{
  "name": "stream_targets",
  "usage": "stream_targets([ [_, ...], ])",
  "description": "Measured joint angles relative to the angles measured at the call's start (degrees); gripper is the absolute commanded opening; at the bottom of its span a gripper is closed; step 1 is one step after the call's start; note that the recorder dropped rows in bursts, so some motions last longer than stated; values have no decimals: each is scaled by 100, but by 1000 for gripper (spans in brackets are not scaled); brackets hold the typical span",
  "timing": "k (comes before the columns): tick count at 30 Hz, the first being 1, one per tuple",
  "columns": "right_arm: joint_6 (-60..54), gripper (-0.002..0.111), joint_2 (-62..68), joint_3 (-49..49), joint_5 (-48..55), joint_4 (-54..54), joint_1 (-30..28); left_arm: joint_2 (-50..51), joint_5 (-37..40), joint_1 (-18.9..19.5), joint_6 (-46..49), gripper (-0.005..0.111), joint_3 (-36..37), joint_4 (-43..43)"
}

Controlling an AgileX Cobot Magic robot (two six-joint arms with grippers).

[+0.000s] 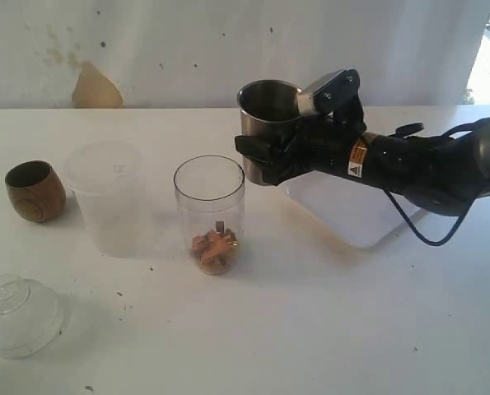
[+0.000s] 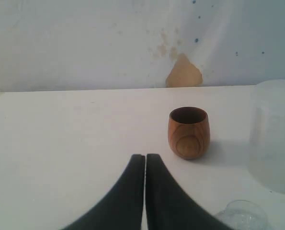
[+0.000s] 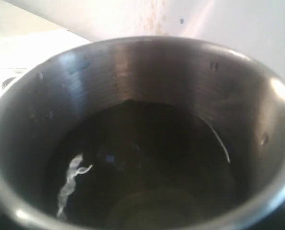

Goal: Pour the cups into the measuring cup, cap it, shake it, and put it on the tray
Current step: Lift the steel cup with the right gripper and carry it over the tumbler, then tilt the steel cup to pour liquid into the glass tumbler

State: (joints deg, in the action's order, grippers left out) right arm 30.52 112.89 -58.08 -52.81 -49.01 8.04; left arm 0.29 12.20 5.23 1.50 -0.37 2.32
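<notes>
My right gripper [image 1: 267, 156] is shut on the steel tumbler [image 1: 263, 105], holding it upright in the air just right of the measuring cup [image 1: 209, 206]. That clear tumbler stands on the table with brown pieces [image 1: 214, 248] at its bottom. In the right wrist view the steel tumbler [image 3: 147, 72] fills the frame, its inside dark. The frosted plastic cup [image 1: 105, 196] stands left of the measuring cup and the wooden cup [image 1: 35, 191] further left. My left gripper [image 2: 145, 158] is shut and empty, high over the table short of the wooden cup [image 2: 188, 132]. The white tray [image 1: 343, 216] lies under my right arm.
A clear domed lid [image 1: 18, 315] rests on the table at the front left, also seen as the lid [image 2: 242, 218] beside my left fingers. The frosted cup [image 2: 274, 136] stands close to that gripper. A white wall runs along the table's far edge.
</notes>
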Motion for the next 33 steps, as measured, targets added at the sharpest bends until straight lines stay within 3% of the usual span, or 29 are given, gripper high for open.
stream_targets([
  [14, -129, 0, 57, -294, 88, -167, 112, 0, 0, 0, 0, 1, 0, 0],
  [21, -172, 0, 57, -457, 40, -767, 126, 0, 0, 0, 0, 1, 0, 0],
  [33, -1002, 0, 57, -615, 37, -871, 126, 0, 0, 0, 0, 1, 0, 0],
])
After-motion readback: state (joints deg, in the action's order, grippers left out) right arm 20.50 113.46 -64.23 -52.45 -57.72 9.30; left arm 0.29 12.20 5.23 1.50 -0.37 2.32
